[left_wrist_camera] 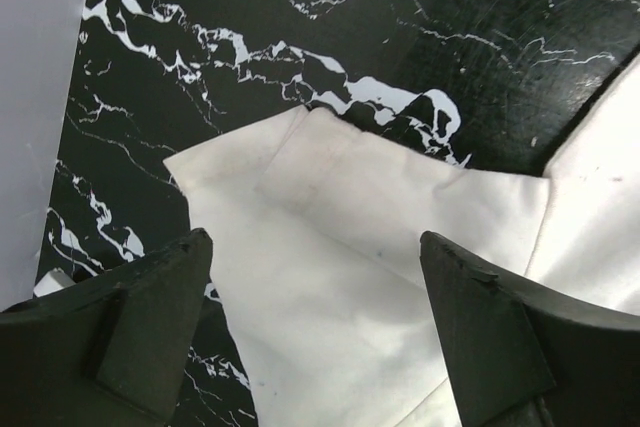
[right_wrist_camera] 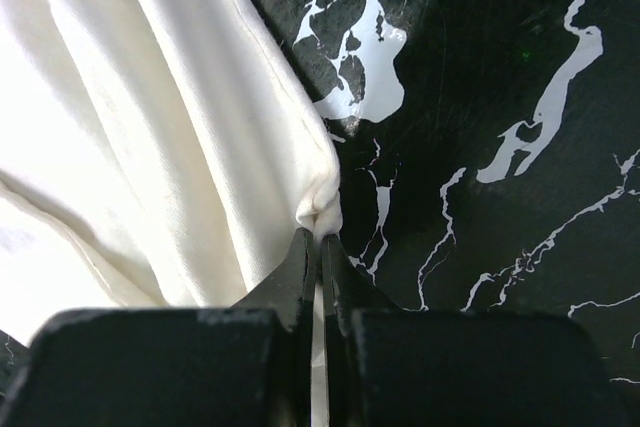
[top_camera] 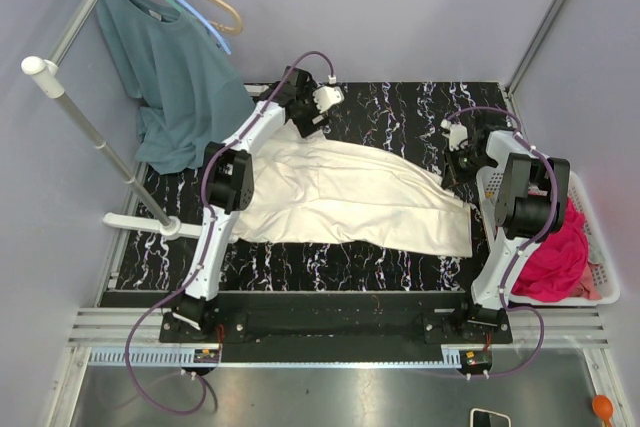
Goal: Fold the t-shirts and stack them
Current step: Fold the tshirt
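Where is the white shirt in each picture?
Top view: shirt lies spread across the middle of the table.
Left wrist: shirt corner in the lower middle, between the fingers of the open left gripper.
Right wrist: shirt fills the left side, its edge pinched in the shut right gripper.
Shared landmark: the black, white-veined table under it.

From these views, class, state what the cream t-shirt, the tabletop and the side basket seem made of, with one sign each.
Cream t-shirt: soft matte knit cloth, perhaps cotton; it drapes in folds, with a stitched hem. Tabletop: black, white-veined marble look, slightly glossy; possibly printed sheet. Basket: white, likely plastic; slotted walls.
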Available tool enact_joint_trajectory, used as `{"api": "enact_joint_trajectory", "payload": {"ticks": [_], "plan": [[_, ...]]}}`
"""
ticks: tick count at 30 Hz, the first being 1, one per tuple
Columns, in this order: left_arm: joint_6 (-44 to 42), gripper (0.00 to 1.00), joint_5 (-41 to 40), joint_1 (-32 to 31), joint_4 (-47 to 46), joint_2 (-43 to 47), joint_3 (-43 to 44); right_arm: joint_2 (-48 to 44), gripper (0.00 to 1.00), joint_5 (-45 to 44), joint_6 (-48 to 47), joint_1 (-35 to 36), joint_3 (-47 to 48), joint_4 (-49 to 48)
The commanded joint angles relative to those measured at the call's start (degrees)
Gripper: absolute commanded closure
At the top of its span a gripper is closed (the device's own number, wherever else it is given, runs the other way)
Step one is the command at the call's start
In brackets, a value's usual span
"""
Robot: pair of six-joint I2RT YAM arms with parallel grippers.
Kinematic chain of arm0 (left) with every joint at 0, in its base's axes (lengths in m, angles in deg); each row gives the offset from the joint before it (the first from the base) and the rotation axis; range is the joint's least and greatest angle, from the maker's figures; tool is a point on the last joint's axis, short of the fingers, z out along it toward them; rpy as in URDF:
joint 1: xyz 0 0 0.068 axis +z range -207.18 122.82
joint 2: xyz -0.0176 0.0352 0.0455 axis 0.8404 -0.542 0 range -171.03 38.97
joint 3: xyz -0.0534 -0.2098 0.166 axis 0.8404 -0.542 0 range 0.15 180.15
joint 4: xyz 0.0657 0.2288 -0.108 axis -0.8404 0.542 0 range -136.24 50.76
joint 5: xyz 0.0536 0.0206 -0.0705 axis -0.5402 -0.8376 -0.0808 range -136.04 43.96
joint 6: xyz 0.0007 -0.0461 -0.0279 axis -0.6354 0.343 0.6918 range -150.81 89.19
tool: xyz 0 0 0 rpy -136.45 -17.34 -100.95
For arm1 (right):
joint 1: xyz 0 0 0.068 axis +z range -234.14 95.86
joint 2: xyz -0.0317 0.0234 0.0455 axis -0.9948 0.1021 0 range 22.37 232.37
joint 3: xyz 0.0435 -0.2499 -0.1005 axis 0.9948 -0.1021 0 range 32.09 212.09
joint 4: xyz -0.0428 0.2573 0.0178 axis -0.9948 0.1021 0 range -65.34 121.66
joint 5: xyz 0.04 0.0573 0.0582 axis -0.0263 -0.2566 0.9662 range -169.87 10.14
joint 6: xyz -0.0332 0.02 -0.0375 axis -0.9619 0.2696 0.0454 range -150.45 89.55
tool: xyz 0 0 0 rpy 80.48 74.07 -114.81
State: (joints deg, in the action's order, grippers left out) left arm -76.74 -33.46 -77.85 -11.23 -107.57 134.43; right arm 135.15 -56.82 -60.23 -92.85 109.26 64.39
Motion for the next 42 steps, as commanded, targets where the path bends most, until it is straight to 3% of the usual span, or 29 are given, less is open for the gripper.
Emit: {"api": "enact_joint_trajectory", "payload": {"ticks": [1,5,13,14,16,17,42], "plan": [[1.28,0.16,3.59,0.01,-1.25,-1.12,3.01,-2.73,1.0,-0.9,-1.16,0.54,-0.7,0.53],[0.49,0.31,4.03,0.1,-0.73,-1.9,3.01,-2.91,1.0,-1.08,-1.33,0.54,-0.88,0.44],[-1.0,0.49,4.82,0.01,1.03,-3.05,3.36,-3.61,1.0,-1.16,-1.51,0.54,-1.75,0.35],[-1.26,0.55,4.91,-0.08,1.21,-3.05,3.36,-3.61,1.0,-1.16,-1.42,0.54,-1.84,0.35],[-2.05,0.9,4.48,-0.08,1.64,-3.05,3.1,-3.61,1.0,-1.08,-1.33,0.54,-2.11,0.35],[-2.14,1.0,4.12,-0.16,1.56,-2.96,2.92,-3.61,1.0,-0.99,-1.33,0.54,-2.19,0.35],[0.84,1.0,-5.19,-1.04,-4.77,16.98,-11.05,-6.34,1.0,-2.83,-0.81,0.54,4.74,3.34]]}}
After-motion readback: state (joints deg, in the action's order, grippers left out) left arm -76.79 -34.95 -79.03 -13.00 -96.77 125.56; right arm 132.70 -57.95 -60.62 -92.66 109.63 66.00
